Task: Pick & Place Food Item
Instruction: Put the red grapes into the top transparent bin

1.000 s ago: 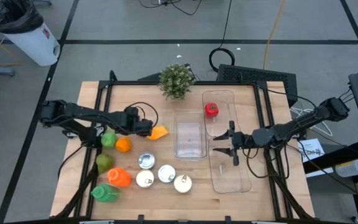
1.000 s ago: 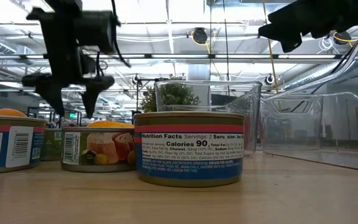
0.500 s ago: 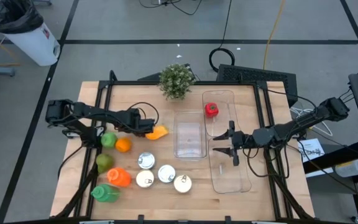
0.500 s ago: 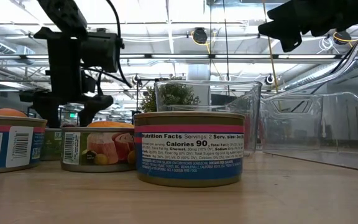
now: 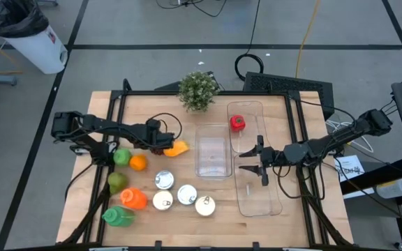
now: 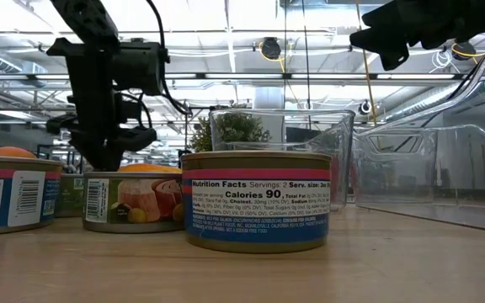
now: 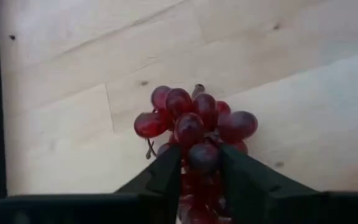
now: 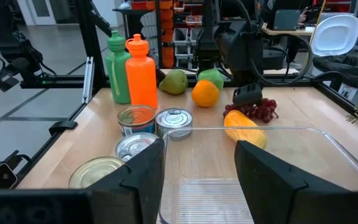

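Here the wooden tabletop [image 5: 208, 226] carries three clear bins; the right end effector [image 5: 260, 161] hangs over the long bin [image 5: 267, 202], its fingers parted and empty. The left end effector [image 7: 194, 171] is down on the tabletop beside the yellow fruit [image 5: 179, 148], its fingers clenched on a bunch of red grapes [image 7: 191, 121] lying on the wood.

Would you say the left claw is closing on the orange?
No: in the left wrist view the left claw grips the red grapes, not the orange.
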Controlling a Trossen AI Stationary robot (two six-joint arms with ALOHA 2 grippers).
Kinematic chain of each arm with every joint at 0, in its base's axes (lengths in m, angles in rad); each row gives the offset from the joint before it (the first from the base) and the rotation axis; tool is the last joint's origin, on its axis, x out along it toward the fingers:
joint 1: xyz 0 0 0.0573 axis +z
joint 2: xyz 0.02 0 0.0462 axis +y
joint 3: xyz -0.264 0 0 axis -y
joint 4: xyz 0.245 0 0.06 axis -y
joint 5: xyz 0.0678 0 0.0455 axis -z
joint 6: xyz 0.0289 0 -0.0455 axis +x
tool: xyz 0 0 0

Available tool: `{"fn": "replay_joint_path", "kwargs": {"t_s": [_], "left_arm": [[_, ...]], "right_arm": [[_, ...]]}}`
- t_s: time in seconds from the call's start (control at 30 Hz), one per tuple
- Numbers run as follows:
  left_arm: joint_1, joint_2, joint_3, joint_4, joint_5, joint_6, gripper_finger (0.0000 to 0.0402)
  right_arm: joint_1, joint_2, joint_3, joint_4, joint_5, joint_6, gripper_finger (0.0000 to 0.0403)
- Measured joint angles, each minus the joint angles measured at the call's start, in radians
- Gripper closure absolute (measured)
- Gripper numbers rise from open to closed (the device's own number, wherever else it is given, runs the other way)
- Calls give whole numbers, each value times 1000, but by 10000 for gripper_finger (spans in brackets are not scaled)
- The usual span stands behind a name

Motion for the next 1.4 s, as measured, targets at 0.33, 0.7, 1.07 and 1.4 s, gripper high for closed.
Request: {"fn": "replay_joint_path", "kwargs": {"t_s": [0.33,0.7,1.07,1.4], "left_arm": [[0,0,0,-3,41,-5,387],[7,0,0,-1,104,-135,277],[6,0,0,-2,130,-119,149],[6,101,2,15,201,-105,181]], "right_arm": [[0,0,0,0,0,0,220],[0,0,0,0,0,0,220],[0,0,0,-1,0,0,220],[0,0,0,-6,0,0,220]]}}
